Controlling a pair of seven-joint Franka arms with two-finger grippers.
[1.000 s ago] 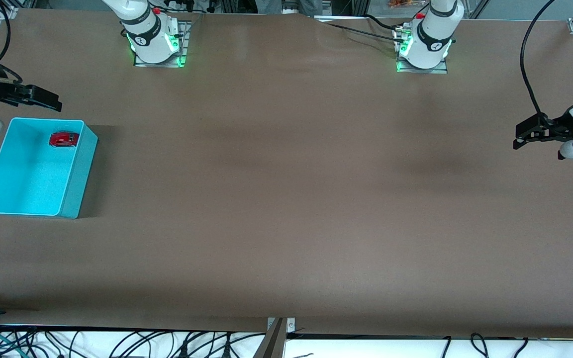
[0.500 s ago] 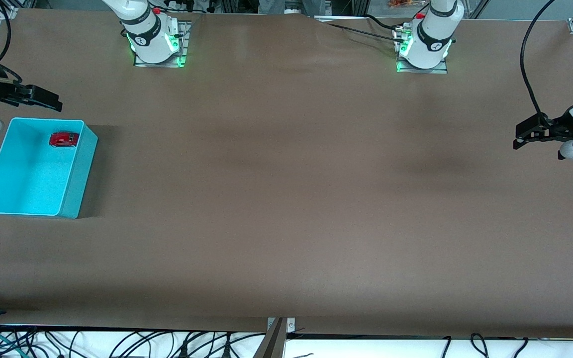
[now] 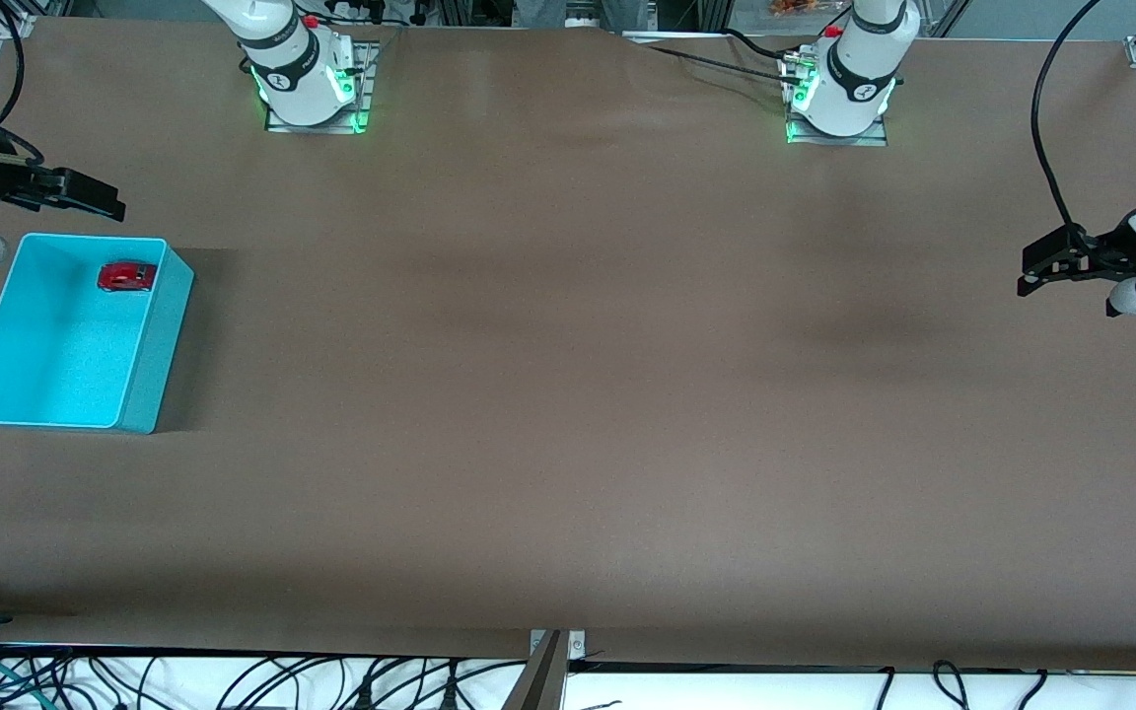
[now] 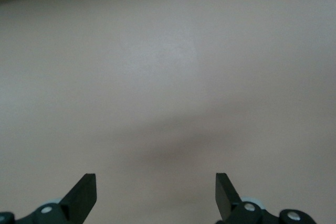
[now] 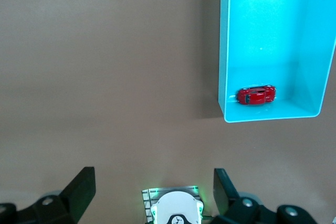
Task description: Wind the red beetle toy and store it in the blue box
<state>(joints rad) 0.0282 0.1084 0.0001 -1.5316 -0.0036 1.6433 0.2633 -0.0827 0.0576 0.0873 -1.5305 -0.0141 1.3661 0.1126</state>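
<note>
The red beetle toy [image 3: 125,277] lies inside the blue box [image 3: 149,365], on its floor in the corner farthest from the front camera, close against the wall that faces the middle of the surface [image 3: 568,394]. The box sits at the right arm's end of the surface, open top up.

The right claw [image 3: 95,200] hangs in the air just past the box's farthest edge, over bare surface, its fingers spread wide and holding nothing. The toy is apart from it, down in the box and a little nearer the front camera; in the right wrist view the car [image 5: 255,94] and box [image 5: 224,51] show well clear of the fingertips [image 5: 84,184].

The left claw [image 3: 1029,274] waits over bare surface at the left arm's end, well apart from box and toy, its fingers [image 4: 84,192] also wide apart and empty.
</note>
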